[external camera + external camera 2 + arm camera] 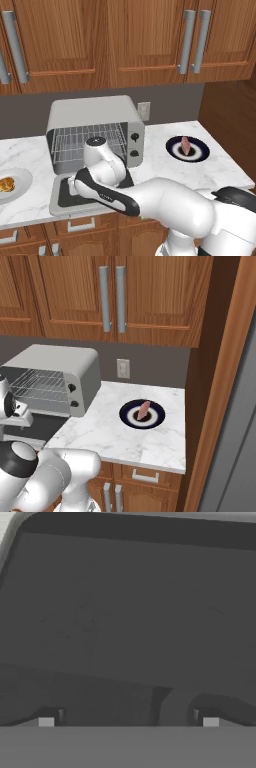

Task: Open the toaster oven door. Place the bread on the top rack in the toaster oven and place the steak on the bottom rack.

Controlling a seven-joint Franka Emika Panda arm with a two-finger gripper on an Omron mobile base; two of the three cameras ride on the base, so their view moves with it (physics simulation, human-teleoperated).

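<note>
At frame centre we see the boxy grey toaster oven [95, 117], its dark glass toaster oven door [62, 197] flat on the marbled worktop [165, 167]. Our hand [128, 719] hangs above the pane, fingers spread wide, holding nothing.

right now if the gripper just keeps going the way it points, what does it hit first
Most likely the dark glass pane of the toaster oven door, lying open under the open gripper. The gap between them is hard to judge.

Your left base view looks forward and down from behind the arm, squarely at the toaster oven [95, 131] on the surface [165, 167]. Your right base view takes that oven [55, 376] obliquely from the other side. Your hand view sits very near the dark glass of the toaster oven door [130, 612].
</note>
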